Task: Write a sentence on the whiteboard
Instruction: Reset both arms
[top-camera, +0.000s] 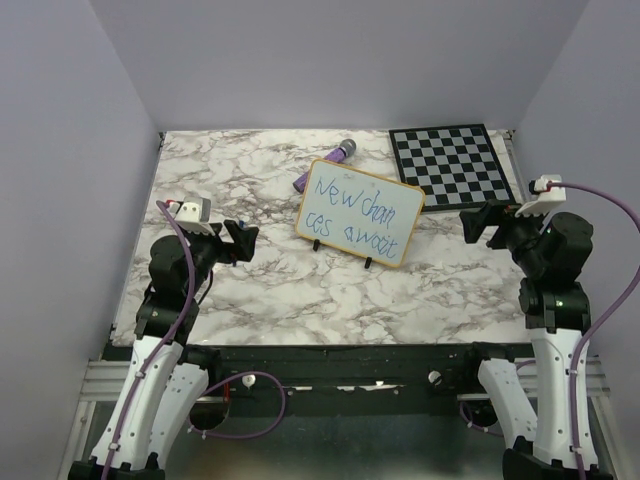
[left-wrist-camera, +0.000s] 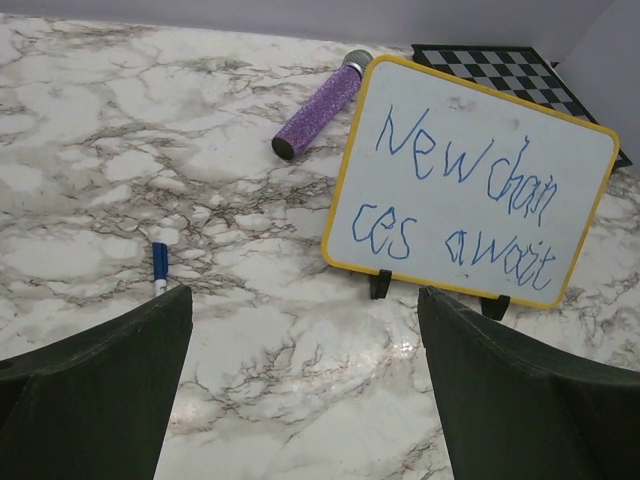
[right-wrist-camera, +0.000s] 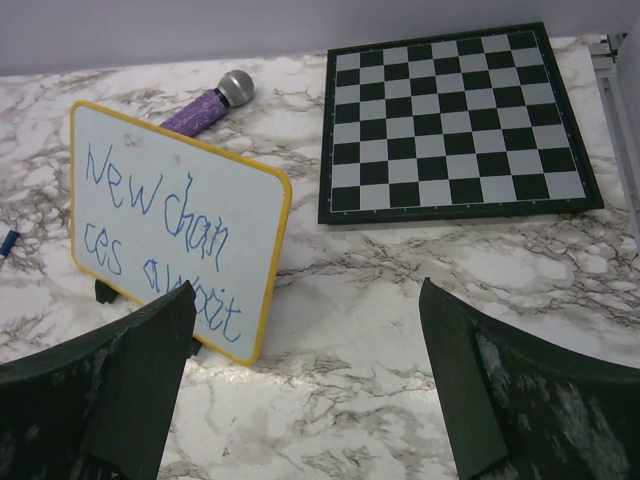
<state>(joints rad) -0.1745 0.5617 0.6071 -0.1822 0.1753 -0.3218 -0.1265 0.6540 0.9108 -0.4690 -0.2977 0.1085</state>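
The whiteboard (top-camera: 398, 226), white with a yellow frame, stands tilted on small black feet at the table's middle. It also shows in the left wrist view (left-wrist-camera: 430, 205) and the right wrist view (right-wrist-camera: 250, 200). The sentence (top-camera: 345, 198) is blue handwriting in two lines, "New chan / ces await" (left-wrist-camera: 465, 170) (right-wrist-camera: 160, 215). My left gripper (top-camera: 238, 242) (left-wrist-camera: 305, 300) is open and empty, left of the board. My right gripper (top-camera: 480, 222) (right-wrist-camera: 305, 290) is open and empty, right of the board. A blue marker (left-wrist-camera: 159, 268) lies on the table near the left gripper.
A purple glitter microphone (top-camera: 327, 165) (left-wrist-camera: 318, 112) lies just behind the whiteboard's left end. A black-and-white checkered board (top-camera: 452, 160) (right-wrist-camera: 450, 120) lies flat at the back right. The table is white marble; walls close it in on three sides.
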